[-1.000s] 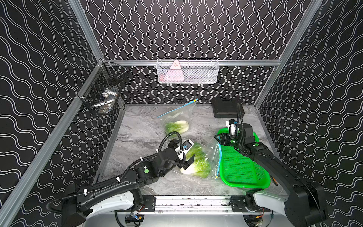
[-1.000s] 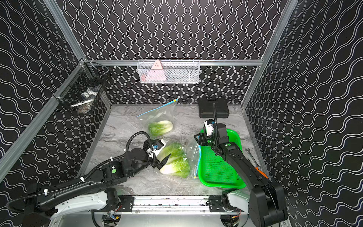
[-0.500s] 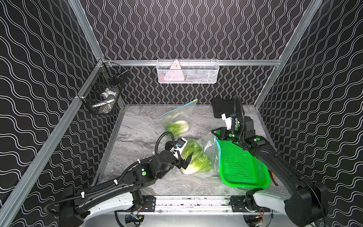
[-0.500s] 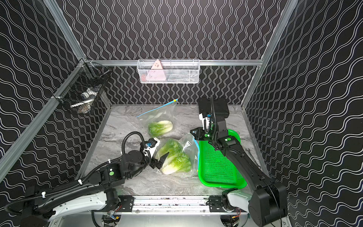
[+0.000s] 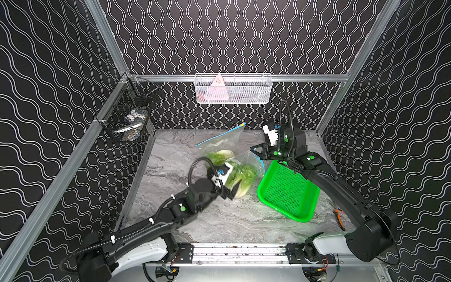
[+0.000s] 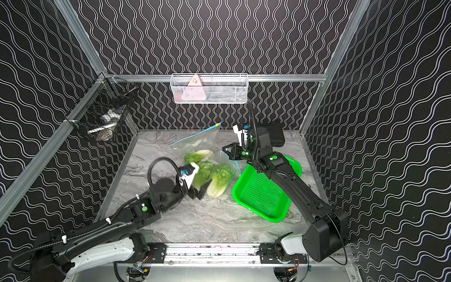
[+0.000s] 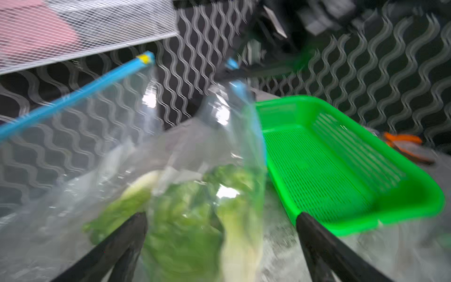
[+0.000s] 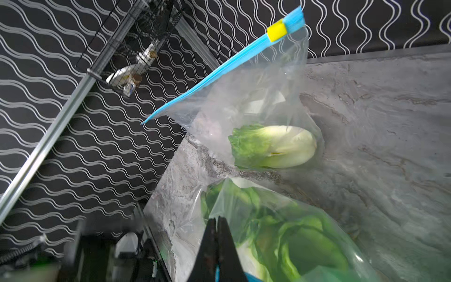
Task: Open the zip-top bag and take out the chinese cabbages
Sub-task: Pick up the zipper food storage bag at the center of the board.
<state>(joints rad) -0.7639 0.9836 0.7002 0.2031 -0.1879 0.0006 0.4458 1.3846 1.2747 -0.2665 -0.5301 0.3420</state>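
Progress is judged early: the zip-top bag point(image 5: 252, 162) is pinched at its edge in the closed right gripper point(image 5: 253, 149), the left gripper point(image 5: 230, 193) is held wide open at the chinese cabbages point(image 5: 242, 174), and all three look bagged on the table point(image 5: 219, 219), none taken out.

Left arm point(image 5: 146, 225): 1 unit, stretched forward and low, elbow near its base.
Left gripper point(image 5: 231, 193): angled slightly down, jaws spread wide; 2 dark fingers point(image 7: 127, 234) stand well apart in the wrist view.
Right arm point(image 5: 336, 185): 1 unit, stretched far back, wrist raised.
Right gripper point(image 5: 252, 149): level, pointing toward the robot's left, jaws pressed together.
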